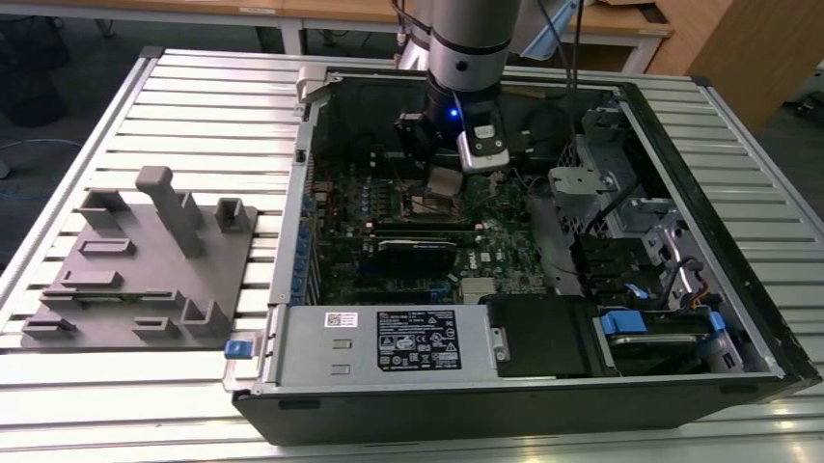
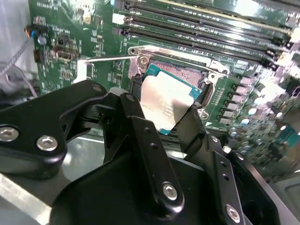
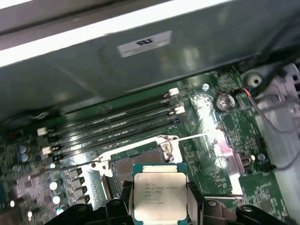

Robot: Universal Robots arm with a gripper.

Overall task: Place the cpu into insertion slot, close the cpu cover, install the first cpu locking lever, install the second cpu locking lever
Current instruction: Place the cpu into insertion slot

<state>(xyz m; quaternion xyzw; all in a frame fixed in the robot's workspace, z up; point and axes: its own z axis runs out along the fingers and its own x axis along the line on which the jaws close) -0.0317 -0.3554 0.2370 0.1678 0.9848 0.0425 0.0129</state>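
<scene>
- Arm (image 1: pixel 470 39) vertical over the open computer case (image 1: pixel 721 318), wrist down.
- Gripper (image 3: pixel 159 206) clamped on the cpu (image 3: pixel 159 190), just over the insertion slot (image 3: pixel 133 161); contact not clear.
- Edge of the cpu hidden behind fingers (image 2: pixel 140 129) in the second wrist view.

The cpu (image 3: pixel 158 190) — a flat square chip with a dull silvery top and a thin green edge — is pinched on two opposite sides by the gripper (image 3: pixel 159 200). It hangs top side up, partly over the insertion slot (image 3: pixel 135 163). The slot is a square socket with a dark centre and silvery rim, set in green board beside long memory slots, its centre uncovered. A thin wire locking lever (image 3: pixel 201 136) runs out from one corner.
</scene>
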